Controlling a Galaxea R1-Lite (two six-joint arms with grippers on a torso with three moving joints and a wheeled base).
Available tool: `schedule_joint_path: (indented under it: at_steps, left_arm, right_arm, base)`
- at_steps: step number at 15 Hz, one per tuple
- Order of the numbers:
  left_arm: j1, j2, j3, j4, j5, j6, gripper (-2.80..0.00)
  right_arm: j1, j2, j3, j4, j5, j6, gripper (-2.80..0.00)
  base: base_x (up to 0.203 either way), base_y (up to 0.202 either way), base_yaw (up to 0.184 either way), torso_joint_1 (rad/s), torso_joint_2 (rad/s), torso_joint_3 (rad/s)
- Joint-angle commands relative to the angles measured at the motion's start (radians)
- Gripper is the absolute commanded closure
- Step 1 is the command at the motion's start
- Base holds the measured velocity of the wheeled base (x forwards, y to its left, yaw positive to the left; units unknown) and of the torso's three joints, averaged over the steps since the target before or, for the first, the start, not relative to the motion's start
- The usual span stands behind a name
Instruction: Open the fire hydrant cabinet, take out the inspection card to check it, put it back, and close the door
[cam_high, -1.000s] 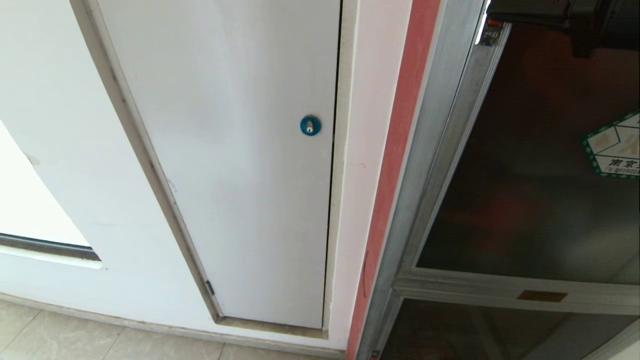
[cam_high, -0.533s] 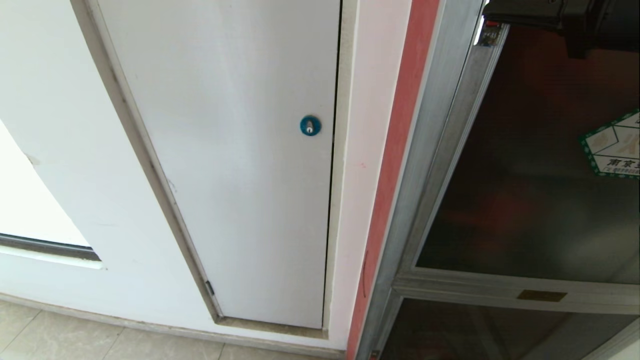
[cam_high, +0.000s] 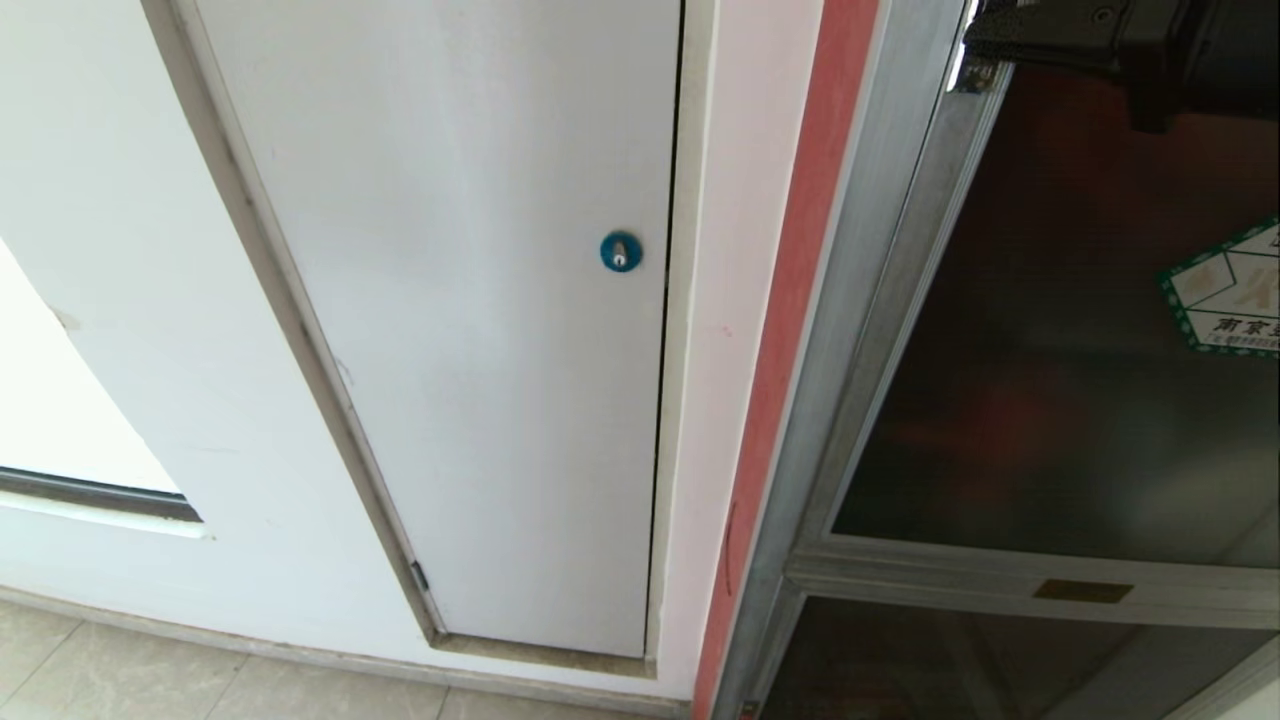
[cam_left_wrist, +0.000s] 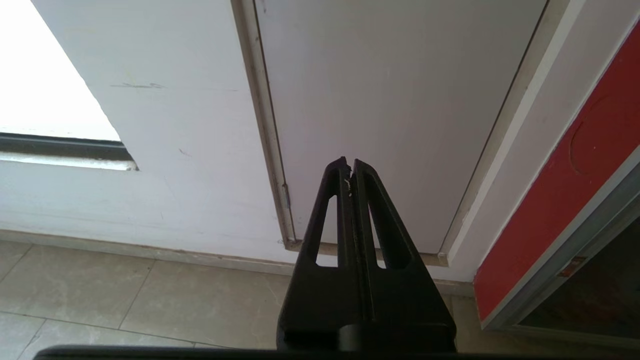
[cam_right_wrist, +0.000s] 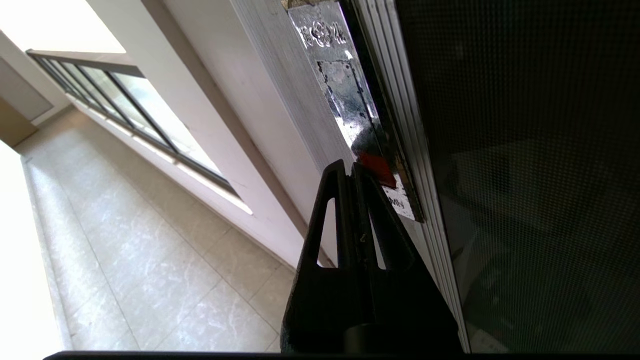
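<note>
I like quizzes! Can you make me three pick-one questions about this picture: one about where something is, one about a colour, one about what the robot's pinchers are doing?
1. Where is the right gripper?
A. Beside the small red latch on the door edge
B. On the floor
C. At the round lock

2. What colour is the round lock on the white panel?
A. Yellow
B. Blue
C. Black

3. How are the left gripper fingers?
A. Wide open
B. Holding a card
C. Shut, empty

Answers: 1 A, its tips sit by the latch in the right wrist view. 2 B, the lock shows blue. 3 C, the fingers meet with nothing between them.
</note>
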Motion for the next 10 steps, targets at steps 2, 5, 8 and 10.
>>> schedule_joint_path:
  at_steps: [2, 5, 8, 10]
  left_arm:
    - [0.000, 0.000, 0.000, 0.001, 0.000, 0.000, 0.00]
    - [-0.001, 0.000, 0.000, 0.000, 0.000, 0.000, 0.00]
    - [0.000, 0.000, 0.001, 0.000, 0.000, 0.000, 0.00]
    - [0.000, 0.000, 0.001, 0.000, 0.000, 0.000, 0.00]
  right_arm:
    - [-0.002, -0.009, 0.000, -0.003, 0.000, 0.004, 0.00]
    - [-0.003, -0.009, -0.002, -0.005, -0.013, 0.005, 0.00]
    - [-0.003, -0.008, 0.000, -0.005, -0.013, 0.005, 0.00]
    - [-0.003, -0.005, 0.003, -0.003, -0.015, 0.005, 0.00]
  base:
    - [0.000, 0.000, 0.000, 0.000, 0.00, 0.000]
    - [0.000, 0.000, 0.000, 0.000, 0.00, 0.000]
    - [0.000, 0.000, 0.000, 0.000, 0.00, 0.000]
    - [0.000, 0.000, 0.000, 0.000, 0.00, 0.000]
